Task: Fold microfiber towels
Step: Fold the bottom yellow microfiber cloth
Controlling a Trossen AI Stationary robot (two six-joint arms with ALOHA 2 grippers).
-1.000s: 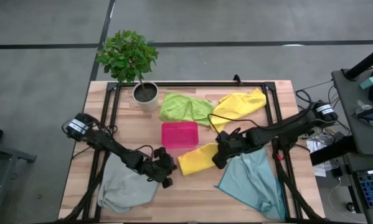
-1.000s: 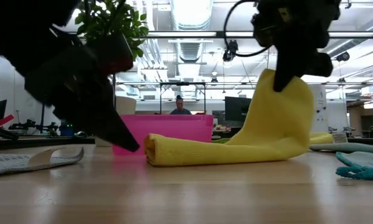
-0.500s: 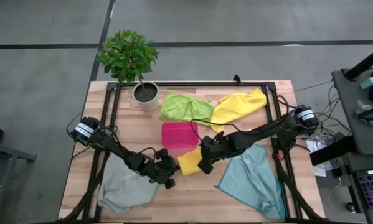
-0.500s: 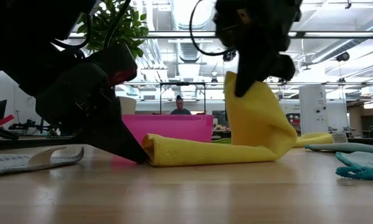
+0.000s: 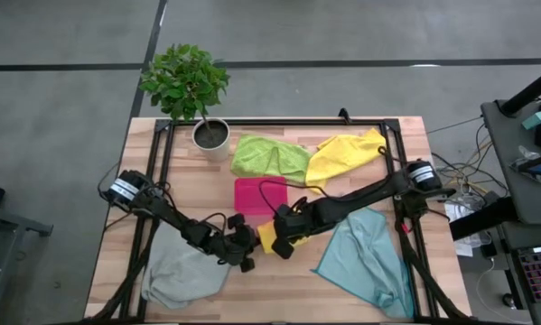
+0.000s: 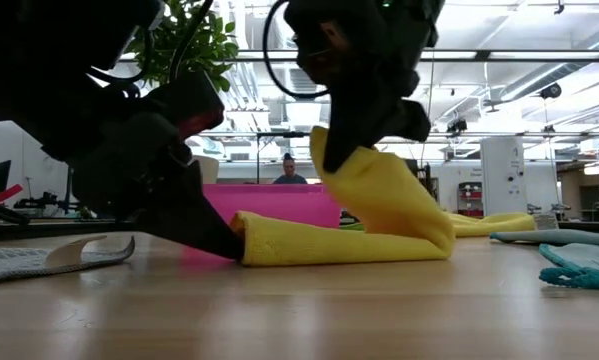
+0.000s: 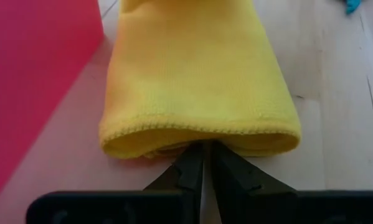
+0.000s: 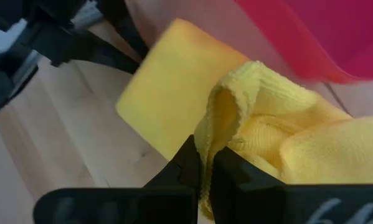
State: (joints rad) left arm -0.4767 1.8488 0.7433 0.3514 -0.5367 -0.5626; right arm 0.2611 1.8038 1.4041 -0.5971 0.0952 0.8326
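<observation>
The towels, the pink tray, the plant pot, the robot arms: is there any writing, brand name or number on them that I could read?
No readable text in any view.
Yellow towel: plain cloth, no tag showing.
Pink tray: no marking.
Plant pot: plain.
Left gripper: no lettering visible; right gripper: white lettering, too cut off to read.
Room behind the table, low view: any signs or screens are too small to read.

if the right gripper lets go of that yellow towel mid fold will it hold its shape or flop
Probably flop: the yellow towel drapes in a soft curve from the right gripper, so it looks limp. It seems light, since a pinched edge lifts the flap. The left gripper pins the other end, so that end likely won't slide.
</observation>
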